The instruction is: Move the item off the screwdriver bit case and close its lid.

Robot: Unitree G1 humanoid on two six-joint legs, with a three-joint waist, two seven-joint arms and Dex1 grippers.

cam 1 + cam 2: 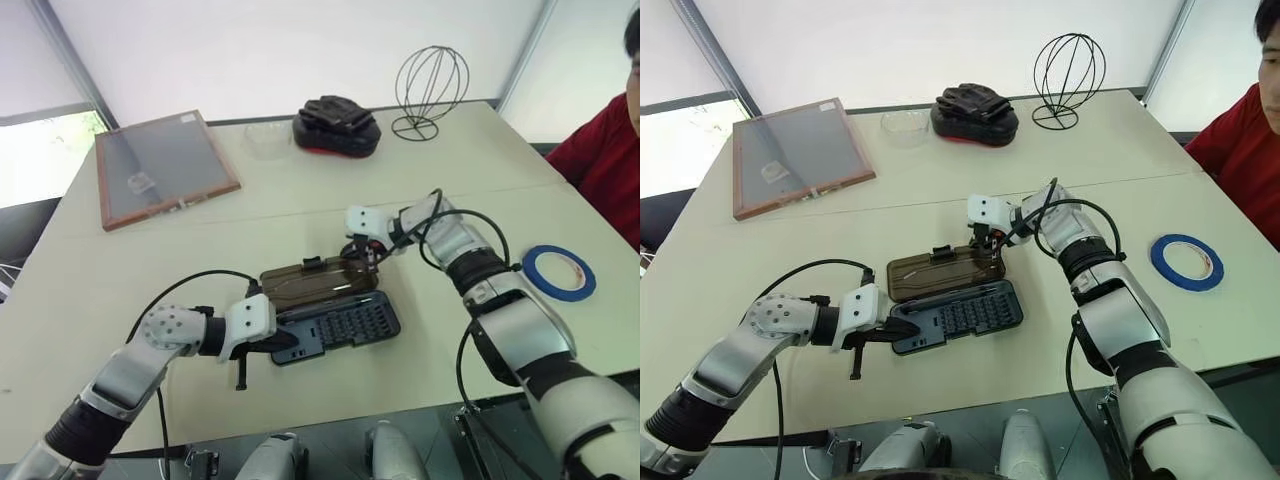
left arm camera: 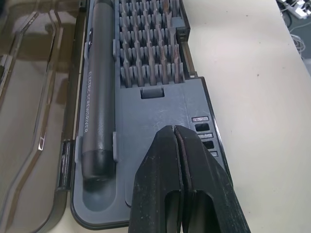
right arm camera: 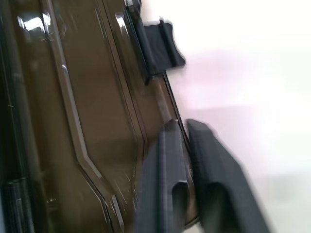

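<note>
The screwdriver bit case (image 1: 350, 322) lies open mid-table, its grey-blue tray of bits on the near side with a dark electric screwdriver (image 2: 99, 97) in it. The smoky brown lid (image 1: 310, 282) lies flat on the far side, its latch tab (image 3: 158, 41) pointing away. The item, a blue tape roll (image 1: 560, 294), rests flat on the table far to the right, apart from the case. My left gripper (image 1: 285, 345) is shut and empty, its tips on the tray's left end (image 2: 174, 131). My right gripper (image 1: 362, 255) is at the lid's far right edge, fingers (image 3: 170, 145) pinched on the rim.
A wood-framed grey panel (image 1: 165, 165) lies at the back left. A clear dish (image 1: 265, 140), a black pouch with a red base (image 1: 337, 125) and a wire globe stand (image 1: 430, 85) line the far edge. A person in red (image 1: 610, 160) sits at the right.
</note>
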